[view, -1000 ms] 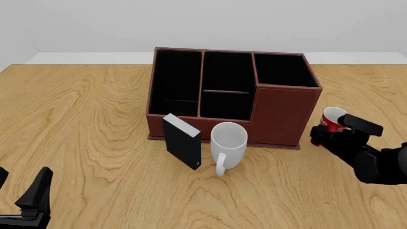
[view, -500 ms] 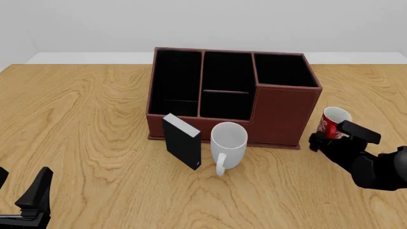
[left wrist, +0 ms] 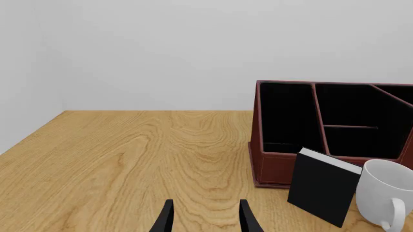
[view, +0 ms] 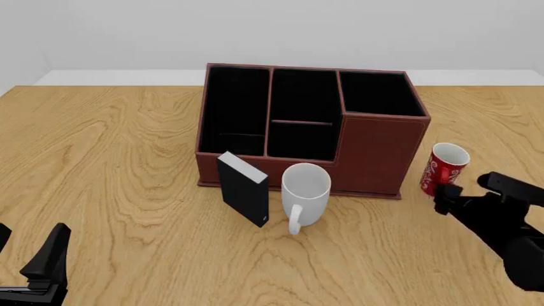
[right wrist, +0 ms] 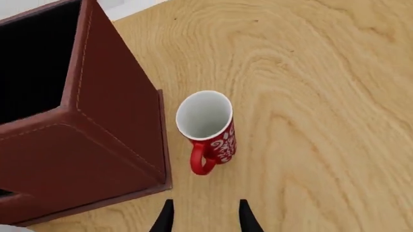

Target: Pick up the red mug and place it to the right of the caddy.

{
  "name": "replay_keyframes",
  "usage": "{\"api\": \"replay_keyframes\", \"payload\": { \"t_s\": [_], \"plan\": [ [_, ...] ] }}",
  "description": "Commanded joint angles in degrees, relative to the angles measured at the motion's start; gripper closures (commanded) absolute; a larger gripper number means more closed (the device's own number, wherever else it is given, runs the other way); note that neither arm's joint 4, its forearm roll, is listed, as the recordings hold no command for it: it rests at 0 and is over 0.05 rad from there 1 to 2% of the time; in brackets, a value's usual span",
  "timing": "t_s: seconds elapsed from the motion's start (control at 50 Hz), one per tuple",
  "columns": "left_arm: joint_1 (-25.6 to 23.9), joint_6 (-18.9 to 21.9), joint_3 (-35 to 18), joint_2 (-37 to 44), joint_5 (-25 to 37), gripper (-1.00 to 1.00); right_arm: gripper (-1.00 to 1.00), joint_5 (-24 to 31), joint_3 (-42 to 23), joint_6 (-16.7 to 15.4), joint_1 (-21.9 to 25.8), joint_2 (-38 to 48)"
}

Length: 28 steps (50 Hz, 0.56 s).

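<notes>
The red mug (view: 444, 167) stands on the table just right of the caddy (view: 374, 150), a small gap between them. In the right wrist view the mug (right wrist: 210, 130) is upright, its handle turned toward my gripper, with the caddy's wall (right wrist: 96, 121) beside it. My right gripper (view: 478, 191) is open and empty, a little nearer than the mug and not touching it; its fingertips (right wrist: 166, 217) show in the right wrist view. My left gripper (view: 25, 255) is open and empty at the near left corner, also seen in the left wrist view (left wrist: 206, 221).
A black book-like box (view: 242, 188) and a plain white mug (view: 304, 191) stand in front of the caddy. Both show in the left wrist view, the box (left wrist: 322, 186) and the white mug (left wrist: 384, 191), beside the caddy's front wall (left wrist: 271, 169).
My right gripper has let go of the red mug and drawn back toward the near right. The mug stays standing beside the caddy. The left arm has not moved.
</notes>
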Motion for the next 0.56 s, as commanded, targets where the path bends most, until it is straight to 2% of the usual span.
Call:
{"api": "replay_keyframes", "payload": {
  "t_s": [0.02,0.1,0.16,0.2,0.26,0.34,0.36,0.4,0.44,0.48,0.52,0.56],
  "plan": [
    [0.00,0.00,0.00,0.00,0.00,-1.00,-1.00,3.96,7.91,-3.25,-1.20,-16.85],
    [0.00,0.00,0.00,0.00,0.00,-1.00,-1.00,8.90,10.69,-5.00,-1.53,-27.41],
    [0.00,0.00,0.00,0.00,0.00,-1.00,-1.00,15.72,11.80,-6.53,-1.93,-38.22],
    [0.00,0.00,0.00,0.00,0.00,-1.00,-1.00,22.14,12.09,-8.35,-2.55,-47.93],
    [0.00,0.00,0.00,0.00,0.00,-1.00,-1.00,32.03,11.89,-8.22,-1.42,-59.40],
    [0.00,0.00,0.00,0.00,0.00,-1.00,-1.00,47.58,9.48,-11.06,-0.59,-77.84],
    [0.00,0.00,0.00,0.00,0.00,-1.00,-1.00,50.40,9.01,-10.50,0.32,-80.04],
    [0.00,0.00,0.00,0.00,0.00,-1.00,-1.00,51.29,8.55,-9.32,1.38,-80.21],
    [0.00,0.00,0.00,0.00,0.00,-1.00,-1.00,49.50,6.67,-12.51,0.44,-80.25],
    [0.00,0.00,0.00,0.00,0.00,-1.00,-1.00,48.76,5.82,-13.38,0.52,-80.25],
    [0.00,0.00,0.00,0.00,0.00,-1.00,-1.00,49.21,4.17,-11.89,2.00,-80.25],
    [0.00,0.00,0.00,0.00,0.00,-1.00,-1.00,49.23,2.37,-12.66,3.83,-80.25]
  ]
}}
